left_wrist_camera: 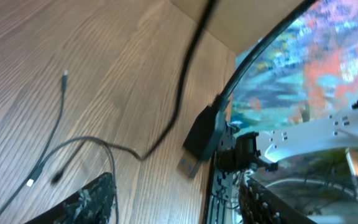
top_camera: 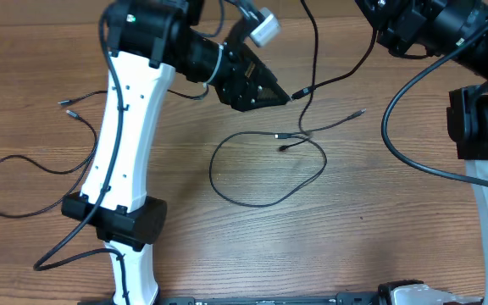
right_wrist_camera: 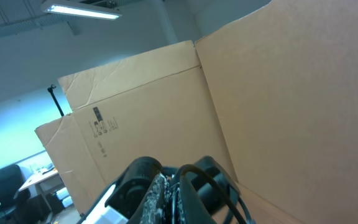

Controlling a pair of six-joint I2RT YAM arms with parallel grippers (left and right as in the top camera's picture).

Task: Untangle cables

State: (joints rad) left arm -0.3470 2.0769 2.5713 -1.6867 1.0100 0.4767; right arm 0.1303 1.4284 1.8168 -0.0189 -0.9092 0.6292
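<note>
A thin black cable comes down from beyond the table's far edge. Its USB plug hangs just off my left gripper's tips. In the left wrist view the plug hangs in the air ahead of the open, empty left gripper. A second cable forms a wide loop at mid-table, its small plugs crossing the hanging cable. A third cable lies apart at the left. My right gripper shows only in its wrist view, fingers together, pointing up at a cardboard box; the thin cord between them is hidden.
The left arm stretches over the left half of the table. The right arm and its thick black hose fill the right side. A cardboard box wall stands behind the table. The table's far edge is well away from the hanging plug.
</note>
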